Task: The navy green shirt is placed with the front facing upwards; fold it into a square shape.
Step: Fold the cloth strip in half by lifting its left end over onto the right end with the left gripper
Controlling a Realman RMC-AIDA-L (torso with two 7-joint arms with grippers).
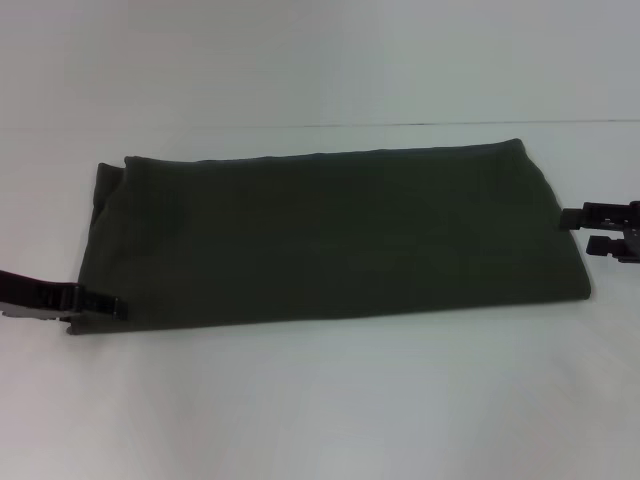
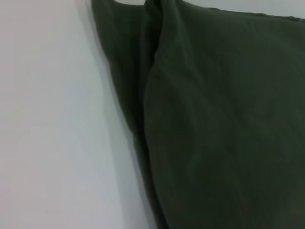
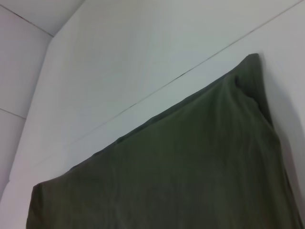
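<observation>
The navy green shirt [image 1: 330, 235] lies on the white table as a long folded rectangle, plain dark olive side up, with no lettering or collar showing. My left gripper [image 1: 100, 303] sits low at the shirt's near left corner, touching its edge. My right gripper [image 1: 592, 229] stands open just off the middle of the shirt's right edge, its upper finger tip above the cloth's edge. The left wrist view shows layered folds of the shirt [image 2: 214, 124] beside bare table. The shirt's far edge and bare table share the right wrist view.
The white table [image 1: 320, 400] stretches wide in front of the shirt and on both sides. A thin seam [image 3: 157, 90] runs across the table behind the shirt. A pale wall rises at the back.
</observation>
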